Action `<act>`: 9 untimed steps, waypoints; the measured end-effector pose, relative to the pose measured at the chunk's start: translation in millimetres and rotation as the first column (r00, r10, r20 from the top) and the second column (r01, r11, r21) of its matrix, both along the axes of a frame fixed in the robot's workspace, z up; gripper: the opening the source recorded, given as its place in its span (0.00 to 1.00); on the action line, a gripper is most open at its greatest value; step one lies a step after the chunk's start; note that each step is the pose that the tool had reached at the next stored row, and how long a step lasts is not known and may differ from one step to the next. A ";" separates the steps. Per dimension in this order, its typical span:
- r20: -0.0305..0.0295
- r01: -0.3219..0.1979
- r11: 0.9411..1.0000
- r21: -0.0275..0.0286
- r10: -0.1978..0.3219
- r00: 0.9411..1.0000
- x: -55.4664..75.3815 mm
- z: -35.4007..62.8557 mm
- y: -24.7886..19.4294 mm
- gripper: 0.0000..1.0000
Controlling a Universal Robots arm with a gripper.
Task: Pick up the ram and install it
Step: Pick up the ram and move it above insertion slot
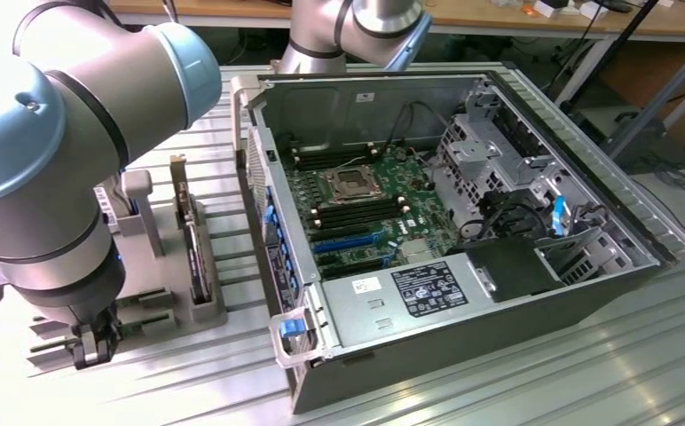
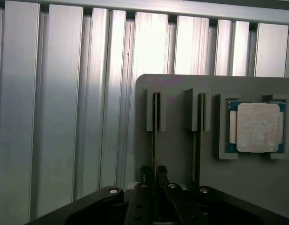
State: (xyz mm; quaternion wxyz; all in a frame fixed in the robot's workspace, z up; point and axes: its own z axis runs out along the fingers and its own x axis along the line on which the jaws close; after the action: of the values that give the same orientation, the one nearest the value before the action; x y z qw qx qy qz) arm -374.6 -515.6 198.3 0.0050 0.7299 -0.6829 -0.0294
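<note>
The ram (image 2: 155,133) is a thin stick seen edge-on, standing in the outer slot of a grey holder (image 2: 177,84). My gripper (image 2: 154,174) sits over its near part, and the two dark fingers (image 2: 146,174) press close on either side of the stick, shut on it. In the exterior view the gripper (image 1: 94,344) is low at the left of the holder (image 1: 141,266), below the big arm, and part of the ram (image 1: 111,209) shows beside the arm. The open computer case (image 1: 461,293) with its green motherboard (image 1: 360,209) lies to the exterior view's right.
Another thin stick stands in the neighbouring slot, shown edge-on in the wrist view. A square silver processor (image 2: 256,127) lies in the holder's recess. Ribbed metal tabletop (image 2: 64,117) surrounds the holder. The case's wall (image 1: 260,195) rises close beside the holder.
</note>
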 end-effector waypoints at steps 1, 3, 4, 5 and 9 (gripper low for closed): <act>0.000 0.000 1.000 0.000 0.000 1.000 0.0 0.0 0.0 0.14; 0.000 0.000 1.000 0.000 0.000 1.000 0.0 0.0 0.0 0.14; 0.000 0.000 1.000 0.000 0.000 1.000 0.0 0.0 0.0 0.14; 0.000 0.000 1.000 0.000 0.000 1.000 0.0 0.0 0.0 0.14; 0.000 0.000 1.000 0.000 0.000 1.000 0.0 0.0 0.0 0.14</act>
State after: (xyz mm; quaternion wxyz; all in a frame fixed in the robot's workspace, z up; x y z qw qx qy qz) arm -374.5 -515.6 198.3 0.0050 0.7299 -0.6829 -0.0294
